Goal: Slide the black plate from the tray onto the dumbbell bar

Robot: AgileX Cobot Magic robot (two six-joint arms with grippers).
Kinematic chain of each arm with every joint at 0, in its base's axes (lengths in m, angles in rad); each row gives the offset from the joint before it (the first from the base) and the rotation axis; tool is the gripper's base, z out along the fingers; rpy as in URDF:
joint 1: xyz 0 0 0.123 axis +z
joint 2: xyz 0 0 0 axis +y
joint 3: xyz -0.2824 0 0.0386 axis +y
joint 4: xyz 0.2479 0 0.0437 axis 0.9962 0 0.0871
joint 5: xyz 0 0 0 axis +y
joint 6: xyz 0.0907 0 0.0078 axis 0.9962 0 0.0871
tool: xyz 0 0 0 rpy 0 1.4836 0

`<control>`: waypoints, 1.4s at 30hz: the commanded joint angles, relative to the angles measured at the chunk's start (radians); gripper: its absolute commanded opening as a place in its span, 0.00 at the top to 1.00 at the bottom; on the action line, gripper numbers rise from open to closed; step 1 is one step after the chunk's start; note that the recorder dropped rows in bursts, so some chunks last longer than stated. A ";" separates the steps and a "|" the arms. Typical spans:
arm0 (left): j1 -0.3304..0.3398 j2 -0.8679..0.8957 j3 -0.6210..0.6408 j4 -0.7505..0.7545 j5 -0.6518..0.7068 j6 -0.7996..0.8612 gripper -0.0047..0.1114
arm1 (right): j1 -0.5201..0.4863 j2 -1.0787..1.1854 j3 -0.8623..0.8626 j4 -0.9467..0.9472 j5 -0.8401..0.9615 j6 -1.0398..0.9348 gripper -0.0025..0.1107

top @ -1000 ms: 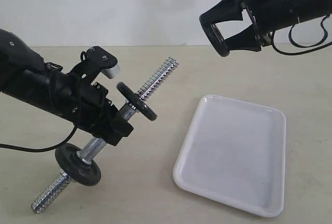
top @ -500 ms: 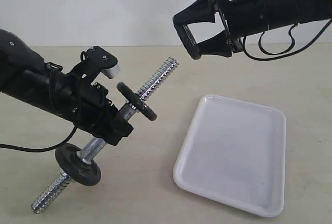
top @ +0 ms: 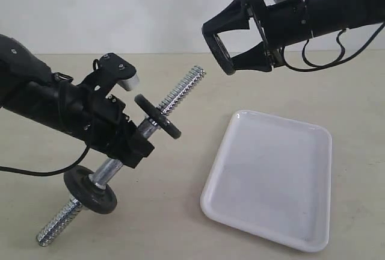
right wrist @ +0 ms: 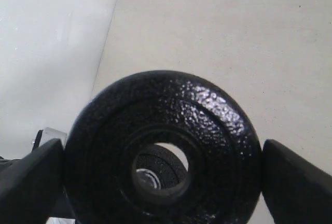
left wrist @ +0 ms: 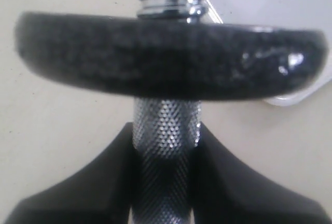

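Observation:
My left gripper [top: 129, 147] is shut on the knurled middle of the dumbbell bar [top: 174, 99] and holds it tilted, with its free threaded end pointing up and right. The bar carries one black disc [top: 157, 117] just above the grip and another [top: 90, 190] below it. In the left wrist view the bar [left wrist: 166, 130] sits between my fingers [left wrist: 104, 182] under the upper disc [left wrist: 166, 53]. My right gripper [top: 219, 49] is shut on the black plate [top: 224, 60] in the air, up and right of the bar's end and apart from it. In the right wrist view the bar's end shows through the hole of the plate [right wrist: 218, 130]. Nothing lies in the white tray [top: 207, 203].
The tray lies on the beige table at the right front, below my right arm. The bar's lower threaded end [top: 51, 230] reaches down near the table at the front left. A pale wall stands behind the table.
My right gripper has carried the black plate left and slightly down, toward the bar's upper end. The left arm and the bar have stayed still.

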 commanded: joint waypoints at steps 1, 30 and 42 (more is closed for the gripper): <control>-0.003 -0.057 -0.032 -0.076 -0.095 0.013 0.92 | 0.006 -0.019 -0.013 0.057 0.032 0.030 0.98; -0.003 -0.057 -0.032 -0.076 -0.101 0.013 0.92 | 0.048 -0.021 -0.013 0.029 0.032 0.107 0.98; -0.003 -0.055 -0.032 0.031 -0.144 0.102 0.92 | 0.048 -0.021 -0.013 0.029 0.032 0.107 0.98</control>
